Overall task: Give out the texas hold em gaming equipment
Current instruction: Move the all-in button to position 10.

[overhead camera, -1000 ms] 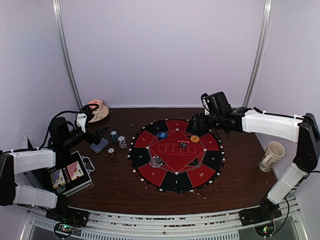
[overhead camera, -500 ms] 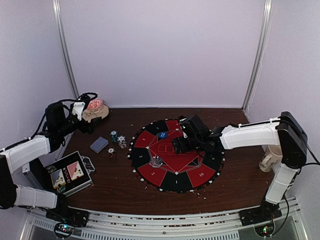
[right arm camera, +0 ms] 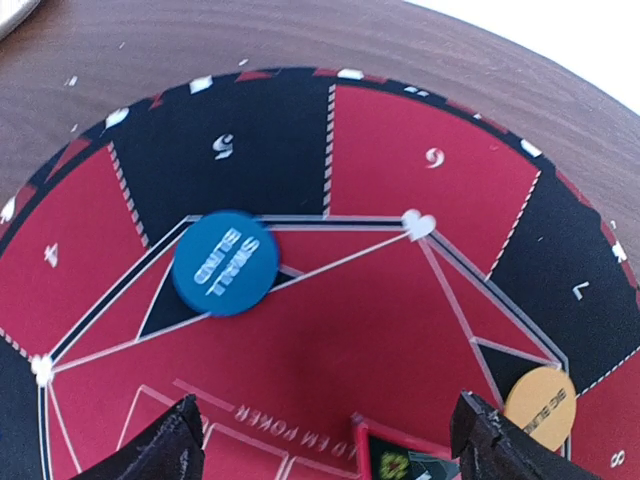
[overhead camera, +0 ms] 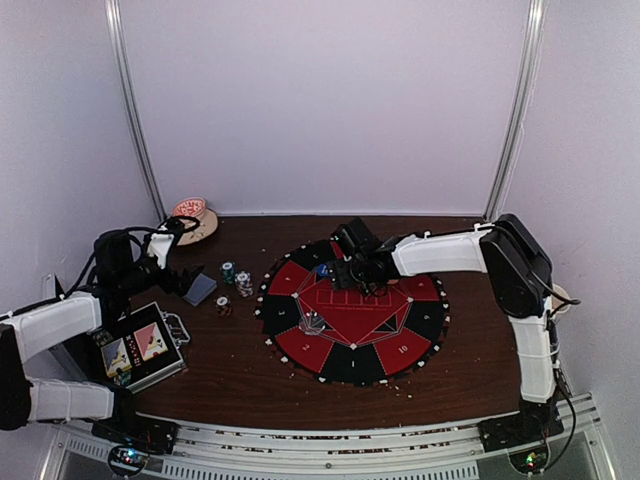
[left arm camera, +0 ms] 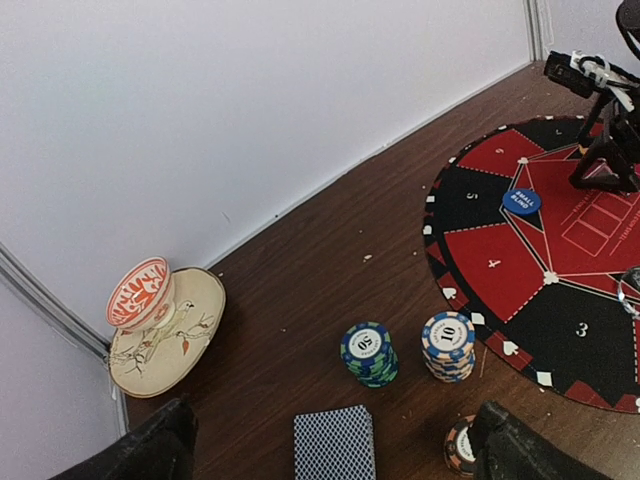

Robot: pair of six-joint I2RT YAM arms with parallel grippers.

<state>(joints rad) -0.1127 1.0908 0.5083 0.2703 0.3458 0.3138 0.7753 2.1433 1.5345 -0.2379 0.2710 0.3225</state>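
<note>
— Down by the left arm's fingers, spread wide and empty, lies that grey-blue-backed deck of playing cards on the wooden worktop.

— Thin, slippery; I'd pinch its long edges. Just beyond, the teal striped chip stack looks topple-prone.

— Farther, over the round red-and-black felt mat, the right arm's fingers are spread too, near the small blue round button.

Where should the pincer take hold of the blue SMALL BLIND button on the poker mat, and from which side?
Likely best: grip the SMALL BLIND button by opposite points of its rim, coming straight down from above. It is a thin round disc lying flat on the poker mat, so only its edge offers purchase, and nothing crowds it.
</note>
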